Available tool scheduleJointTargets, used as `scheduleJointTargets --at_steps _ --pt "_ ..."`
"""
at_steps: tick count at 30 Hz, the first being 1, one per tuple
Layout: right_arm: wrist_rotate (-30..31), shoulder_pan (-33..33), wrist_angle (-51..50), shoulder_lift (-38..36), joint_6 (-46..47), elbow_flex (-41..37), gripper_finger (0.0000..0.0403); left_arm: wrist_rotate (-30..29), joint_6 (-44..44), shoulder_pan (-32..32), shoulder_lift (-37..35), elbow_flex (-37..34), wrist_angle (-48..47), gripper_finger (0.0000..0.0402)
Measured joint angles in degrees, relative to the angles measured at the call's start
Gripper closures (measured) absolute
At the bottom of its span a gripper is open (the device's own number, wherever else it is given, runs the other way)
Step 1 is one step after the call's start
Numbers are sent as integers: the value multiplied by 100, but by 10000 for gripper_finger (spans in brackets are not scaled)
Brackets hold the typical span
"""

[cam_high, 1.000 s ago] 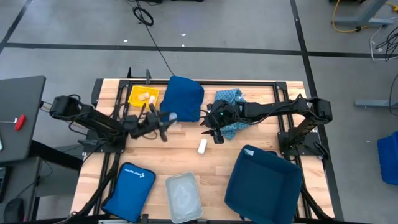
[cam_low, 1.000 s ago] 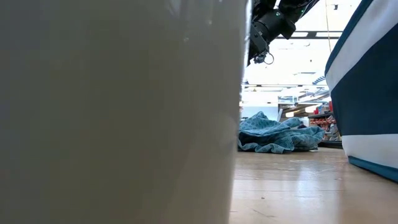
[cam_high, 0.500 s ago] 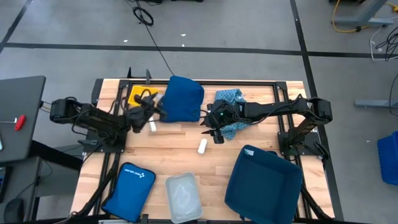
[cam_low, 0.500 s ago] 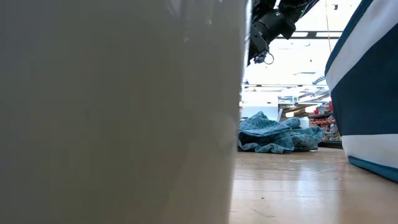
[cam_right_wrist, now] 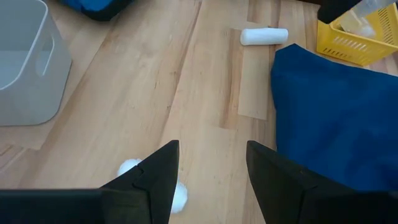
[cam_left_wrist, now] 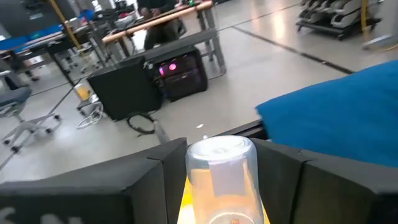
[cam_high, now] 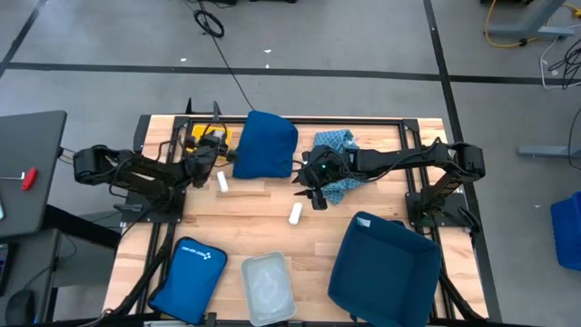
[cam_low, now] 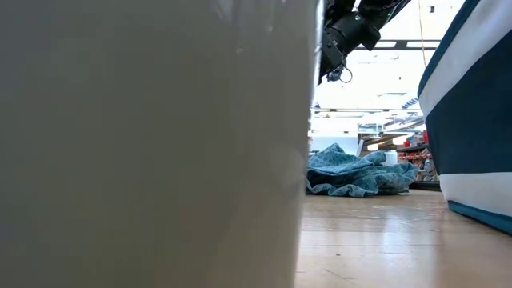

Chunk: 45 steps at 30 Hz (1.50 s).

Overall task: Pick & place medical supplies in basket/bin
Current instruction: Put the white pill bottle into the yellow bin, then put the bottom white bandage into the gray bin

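So no readable writing anywhere, but the left gripper [cam_high: 214, 145] hung over the yellow basket [cam_high: 196, 137] clamped on a clear vial [cam_left_wrist: 221, 174], while the right gripper [cam_right_wrist: 208, 168] sat parted above a white roll [cam_high: 295, 213].

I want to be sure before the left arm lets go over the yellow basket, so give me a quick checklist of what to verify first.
1. Left tool holds the clear vial: ok, it sits between the two fingers.
2. Left tool is over the yellow basket: ok in the high view; yellow shows right under the vial.
3. Basket has room: cannot tell, the arm covers most of it.
4. Blue cloth clear of the drop: ok, it lies beside the basket.
5. Right tool out of the way: ok, open above a white roll mid-table.
6. Other white roll left to pick: ok, lying free on the wood.
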Motion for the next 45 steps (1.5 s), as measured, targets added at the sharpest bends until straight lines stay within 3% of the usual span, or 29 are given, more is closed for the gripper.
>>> scheduleJointTargets --at_steps 13,19,26,30,37,45 --pt "0 0 -1 0 2 0 208 1078 -337 1072 0 4 -609 247" --pt "0 0 -2 0 0 0 208 1262 -402 1333 0 7 -665 247" --pt "0 0 -2 0 0 0 208 1500 -465 1488 0 6 -664 117" --pt "2 0 -10 0 1 0 208 1533 -474 1490 0 5 -588 89" --pt "17 0 -215 0 -195 2 208 1920 -213 1266 0 4 159 97" --pt "34 142 -474 0 -855 2 208 2373 580 474 -26 4 974 100"
